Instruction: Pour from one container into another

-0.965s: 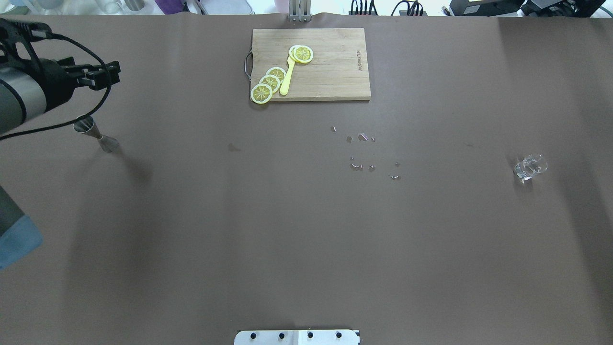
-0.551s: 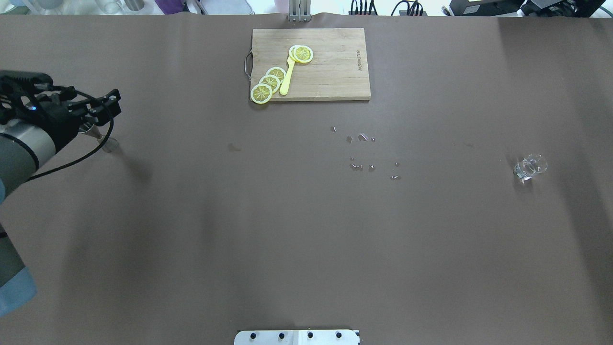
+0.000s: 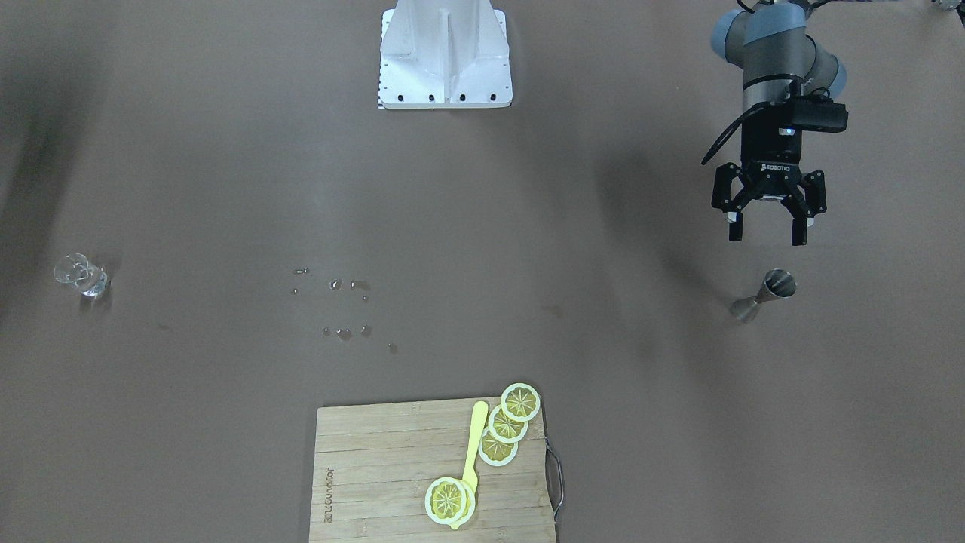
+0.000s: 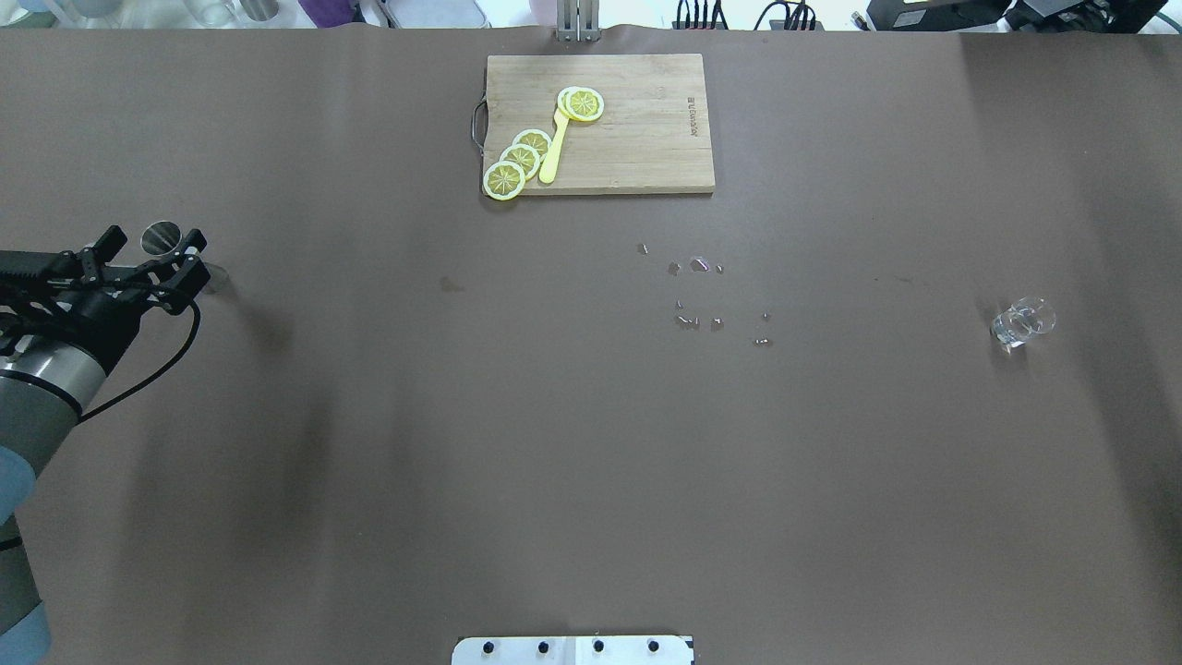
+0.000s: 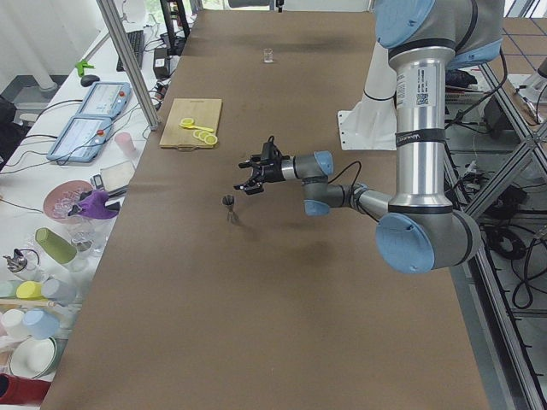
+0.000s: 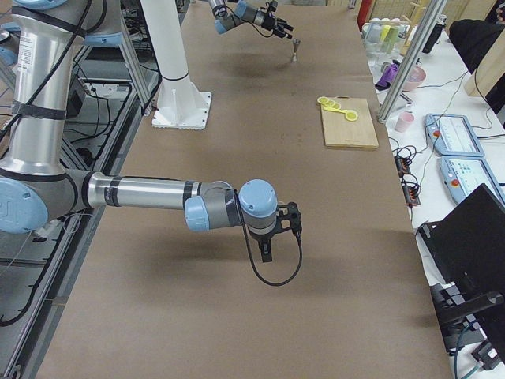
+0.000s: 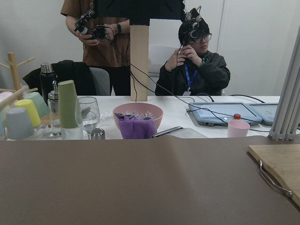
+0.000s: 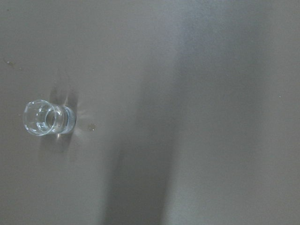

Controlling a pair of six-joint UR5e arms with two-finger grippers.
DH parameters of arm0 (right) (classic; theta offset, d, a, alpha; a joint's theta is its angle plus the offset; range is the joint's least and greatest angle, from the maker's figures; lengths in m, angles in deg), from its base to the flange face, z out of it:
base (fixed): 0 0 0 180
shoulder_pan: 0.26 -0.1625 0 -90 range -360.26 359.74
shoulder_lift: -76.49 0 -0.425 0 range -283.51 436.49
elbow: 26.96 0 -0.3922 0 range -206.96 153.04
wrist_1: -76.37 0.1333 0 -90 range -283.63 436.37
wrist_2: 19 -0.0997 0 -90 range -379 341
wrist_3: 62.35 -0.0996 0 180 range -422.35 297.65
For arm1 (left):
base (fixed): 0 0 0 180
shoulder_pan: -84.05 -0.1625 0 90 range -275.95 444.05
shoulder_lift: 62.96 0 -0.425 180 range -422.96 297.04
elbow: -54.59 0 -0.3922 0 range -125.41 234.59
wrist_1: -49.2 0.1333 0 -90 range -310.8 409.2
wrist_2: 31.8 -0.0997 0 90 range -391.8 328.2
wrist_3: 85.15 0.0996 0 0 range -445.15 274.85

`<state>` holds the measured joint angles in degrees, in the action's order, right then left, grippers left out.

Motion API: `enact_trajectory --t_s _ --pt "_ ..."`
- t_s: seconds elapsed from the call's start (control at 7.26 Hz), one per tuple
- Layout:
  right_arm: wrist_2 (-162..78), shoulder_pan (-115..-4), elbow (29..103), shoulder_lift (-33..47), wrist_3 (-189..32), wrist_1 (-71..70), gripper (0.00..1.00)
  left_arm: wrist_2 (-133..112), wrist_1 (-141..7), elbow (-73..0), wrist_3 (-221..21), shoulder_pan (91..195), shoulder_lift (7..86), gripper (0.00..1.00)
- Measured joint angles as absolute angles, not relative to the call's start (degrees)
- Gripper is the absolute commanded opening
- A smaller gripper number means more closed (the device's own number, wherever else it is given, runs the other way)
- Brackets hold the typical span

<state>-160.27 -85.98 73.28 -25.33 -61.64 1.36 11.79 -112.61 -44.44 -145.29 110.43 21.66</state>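
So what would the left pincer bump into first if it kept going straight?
Probably the jigger, standing just ahead of the open left pincer. But the pincer looks raised and its wrist view shows no jigger, so it might pass over it.

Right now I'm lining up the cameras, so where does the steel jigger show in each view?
Exterior front-facing: jigger on the right side, just below the open left gripper.
Overhead exterior: far left, partly hidden by that gripper.
Exterior left: left of centre.
Exterior right: top, at the far end.
Both wrist views: not in view.
Landmark shared by the four exterior views: the wooden cutting board.
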Motion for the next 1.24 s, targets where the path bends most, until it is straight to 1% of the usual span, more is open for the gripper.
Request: enact_trajectory --t_s 0.41,0.69,0.96,1.24 --pt "-160.17 -77.18 73.19 -24.56 -61.76 13.88 1.0 9.83 -113.65 -39.47 -152.56 108.72 21.7 0.98" --pt "-158.52 -72.6 72.98 -21.9 -60.09 18.25 1.0 8.64 -113.57 -37.47 -153.74 108.6 21.87 0.98" --pt "-154.67 -69.88 71.81 -20.32 -53.11 21.72 1.0 8.23 -113.42 -35.2 -154.07 108.61 22.53 0.98" --pt "-155.71 -69.4 64.64 -19.4 -47.45 30.17 1.0 7.88 -112.9 -33.04 -154.0 108.65 24.08 0.98"
